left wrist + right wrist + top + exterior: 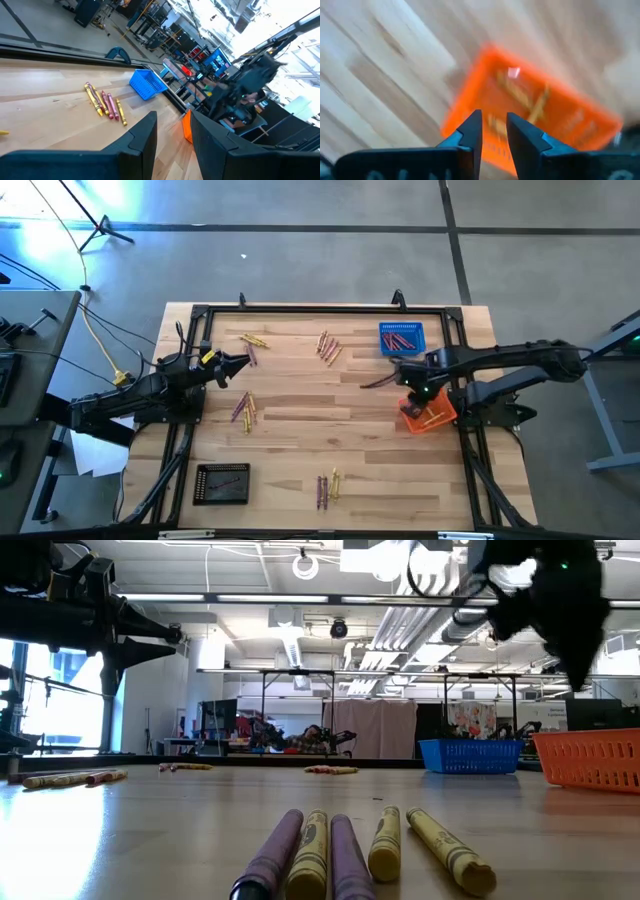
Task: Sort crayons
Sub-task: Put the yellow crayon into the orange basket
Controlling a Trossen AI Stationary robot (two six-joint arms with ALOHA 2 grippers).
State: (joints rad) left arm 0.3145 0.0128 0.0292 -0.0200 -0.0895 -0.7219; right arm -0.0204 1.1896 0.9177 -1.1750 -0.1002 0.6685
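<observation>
The right gripper [492, 131] is positioned above the orange basket [428, 416], jaws narrowly parted and empty. Yellow crayons [520, 97] are seen inside that basket. The left gripper [172, 132], well apart from it, is held parted and empty.

Yellow, red and purple crayons [327, 347] are scattered flat on the table in small clusters; some yellow ones are seen inside the orange basket [428, 416].
</observation>
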